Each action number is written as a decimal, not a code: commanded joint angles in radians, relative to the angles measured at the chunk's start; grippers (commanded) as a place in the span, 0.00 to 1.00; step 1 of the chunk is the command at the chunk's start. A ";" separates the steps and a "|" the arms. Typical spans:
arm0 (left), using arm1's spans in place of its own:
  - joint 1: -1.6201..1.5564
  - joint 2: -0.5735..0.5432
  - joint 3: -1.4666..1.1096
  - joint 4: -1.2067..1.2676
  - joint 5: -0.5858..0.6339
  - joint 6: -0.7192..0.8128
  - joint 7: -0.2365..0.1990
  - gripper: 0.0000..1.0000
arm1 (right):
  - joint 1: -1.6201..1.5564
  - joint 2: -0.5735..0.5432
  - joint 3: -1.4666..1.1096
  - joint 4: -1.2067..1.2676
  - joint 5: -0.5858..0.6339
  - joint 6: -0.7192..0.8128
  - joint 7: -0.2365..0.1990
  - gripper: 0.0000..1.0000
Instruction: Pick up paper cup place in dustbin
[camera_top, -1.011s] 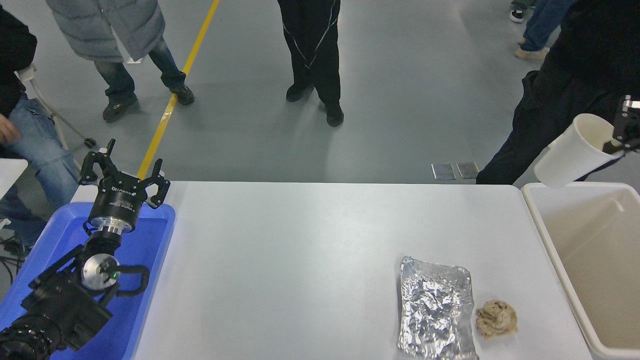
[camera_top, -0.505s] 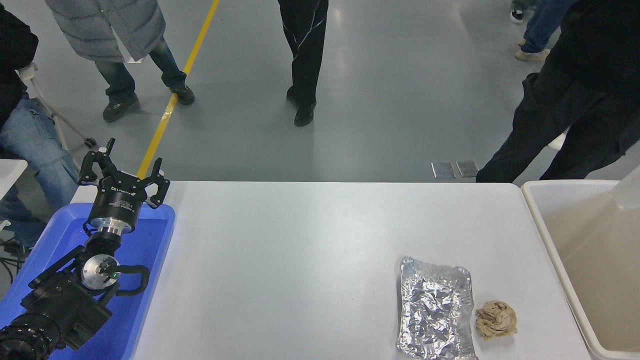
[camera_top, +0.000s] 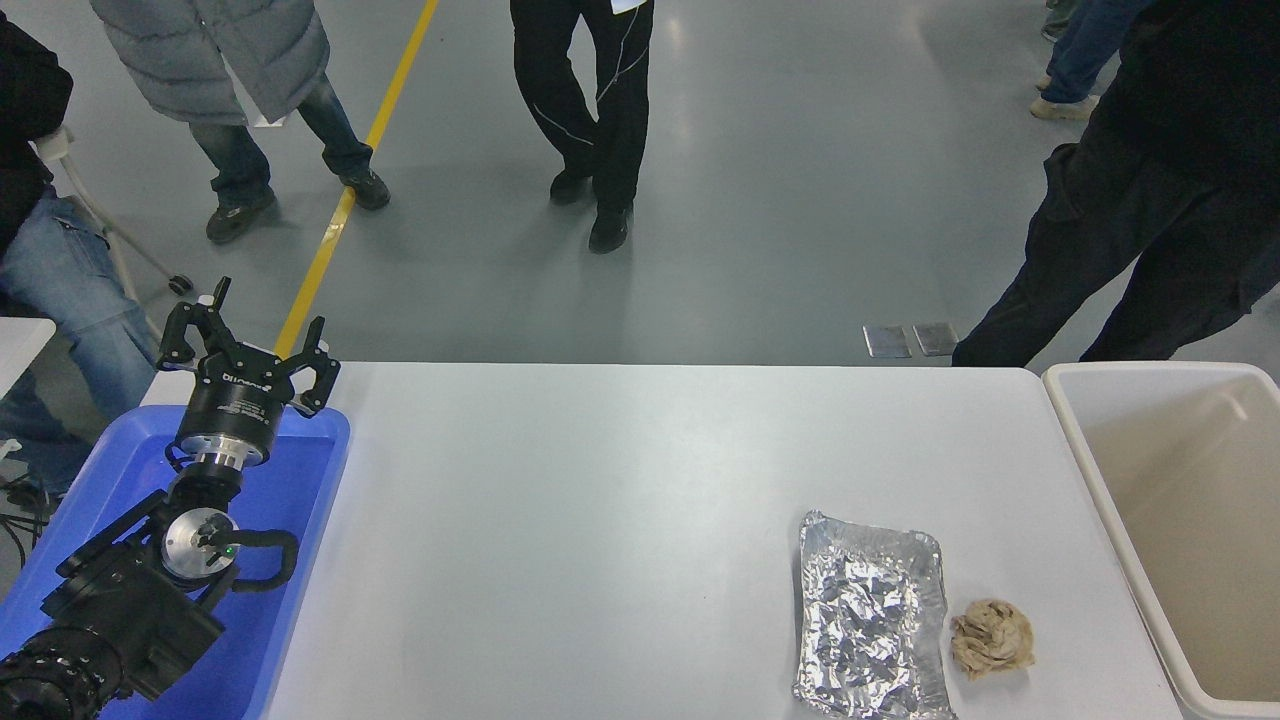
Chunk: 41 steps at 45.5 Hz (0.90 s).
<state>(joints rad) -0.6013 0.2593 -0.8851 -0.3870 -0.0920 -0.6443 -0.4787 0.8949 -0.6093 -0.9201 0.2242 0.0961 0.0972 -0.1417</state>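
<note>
Item, dustbin (camera_top: 1075, 440): cream tub at the table's right end, rim and near wall in view; the part of its floor we can see lies bare.

Item, paper cup: not visible now. One second ago it hung tilted in the right gripper above the bin's far corner; half a second ago only a pale blur showed at the right edge. Whether it is still held by the right gripper out of view or has dropped into the bin's hidden part, we cannot confirm.

Item, right gripper: out of view, so its state is unknown to us.

Item, left gripper (camera_top: 247, 345): parked over the blue tray (camera_top: 300, 520), fingers spread, holding nothing.

Item, foil tray (camera_top: 870, 615) and brown paper ball (camera_top: 992, 637): unmoved on the table (camera_top: 600, 500).

We cannot tell whether the task is done yet: the cup may still have to be released in the bin.
</note>
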 joint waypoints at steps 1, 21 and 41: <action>0.000 0.000 0.000 0.000 0.000 0.000 0.000 0.98 | -0.185 0.123 0.087 -0.183 0.010 -0.057 -0.015 0.00; 0.000 0.000 0.000 -0.001 0.000 0.000 0.000 0.98 | -0.229 0.140 0.084 -0.187 0.014 -0.100 -0.015 0.29; 0.000 0.000 0.000 0.000 0.000 0.000 0.000 0.98 | -0.168 0.120 0.086 -0.111 0.014 -0.166 -0.013 0.89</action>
<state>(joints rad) -0.6013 0.2592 -0.8847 -0.3869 -0.0920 -0.6443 -0.4786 0.6849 -0.4730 -0.8365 0.0518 0.1099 -0.0535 -0.1554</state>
